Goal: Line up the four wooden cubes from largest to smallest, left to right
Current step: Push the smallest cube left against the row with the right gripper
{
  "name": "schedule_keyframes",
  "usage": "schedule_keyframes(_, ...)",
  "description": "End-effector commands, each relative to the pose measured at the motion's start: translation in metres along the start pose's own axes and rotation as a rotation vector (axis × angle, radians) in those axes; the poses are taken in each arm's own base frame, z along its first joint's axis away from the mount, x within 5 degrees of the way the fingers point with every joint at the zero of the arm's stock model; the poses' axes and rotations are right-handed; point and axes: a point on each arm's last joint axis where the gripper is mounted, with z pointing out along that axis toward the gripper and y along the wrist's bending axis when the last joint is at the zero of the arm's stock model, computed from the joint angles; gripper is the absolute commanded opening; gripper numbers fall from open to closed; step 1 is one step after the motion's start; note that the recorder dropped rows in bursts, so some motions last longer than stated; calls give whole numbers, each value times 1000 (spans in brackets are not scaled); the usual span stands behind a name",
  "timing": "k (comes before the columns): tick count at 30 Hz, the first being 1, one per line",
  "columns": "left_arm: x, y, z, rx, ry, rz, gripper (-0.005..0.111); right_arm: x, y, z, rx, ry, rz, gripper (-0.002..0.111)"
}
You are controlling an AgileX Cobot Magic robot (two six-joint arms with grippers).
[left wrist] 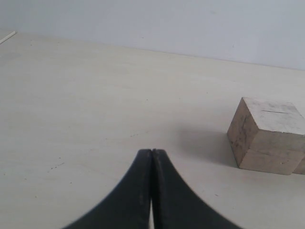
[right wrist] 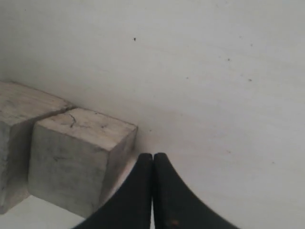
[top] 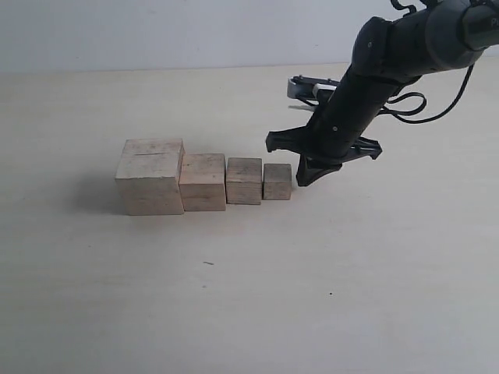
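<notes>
Four pale wooden cubes stand in a touching row on the table, sizes falling from left to right: the largest (top: 150, 177), then a smaller one (top: 203, 181), a third (top: 244, 181) and the smallest (top: 277, 181). My right gripper (top: 305, 181) is shut and empty, its tip just right of the smallest cube (right wrist: 78, 160), very close to its side. The left wrist view shows my left gripper (left wrist: 151, 152) shut with nothing in it, well above bare table, and the largest cube (left wrist: 268, 135) with its thin saw-line off to one side. The left arm is outside the exterior view.
The pale table (top: 327, 280) stretches around the row on all sides. A light wall (top: 156, 31) rises behind its far edge. The right arm's dark body and cables (top: 405, 101) hang over the table's back right.
</notes>
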Motion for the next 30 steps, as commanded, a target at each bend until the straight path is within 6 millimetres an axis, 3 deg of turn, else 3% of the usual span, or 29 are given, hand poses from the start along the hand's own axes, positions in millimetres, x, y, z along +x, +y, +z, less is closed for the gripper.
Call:
schedule_keyframes(1, 0, -1, 0, 10, -13, -6, 0, -2, 3, -1, -12, -20, -16, 0)
schedule_keyframes(30, 0, -1, 0, 10, -13, -6, 0, -1, 10, -1, -94, -16, -28, 0)
